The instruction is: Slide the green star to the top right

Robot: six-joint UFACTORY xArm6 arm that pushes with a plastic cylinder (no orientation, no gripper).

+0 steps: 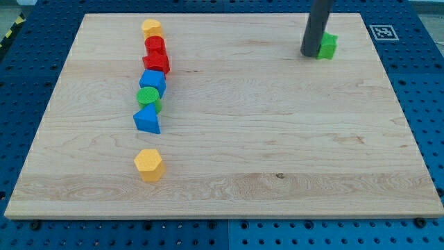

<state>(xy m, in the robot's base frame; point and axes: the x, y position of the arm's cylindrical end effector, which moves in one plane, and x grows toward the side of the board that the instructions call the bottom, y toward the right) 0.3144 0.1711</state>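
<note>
Here, my tip [309, 54] sits down on the wooden board [277, 160] near its top right corner, and the green star [327, 46] lies just at its 3 o'clock, touching or all but touching the rod (the rod hides the star's left edge, so its shape is only partly plain). There are no jaws to be apart or together; the arm ends in a bare dark rod. Far off toward 9 o'clock from the tip, a crowded column of blocks runs down the board's left part: a yellow block [152, 28] at the head, then a red block [155, 46], a second red block [157, 63], a blue block [152, 80], a green round block [148, 98] and a blue wedge-like block [147, 119], each touching or nearly touching its neighbour. At 6 o'clock of that column, standing apart, is a yellow hexagon [148, 164]. The board lies on a blue pegboard table [208, 236].
</note>
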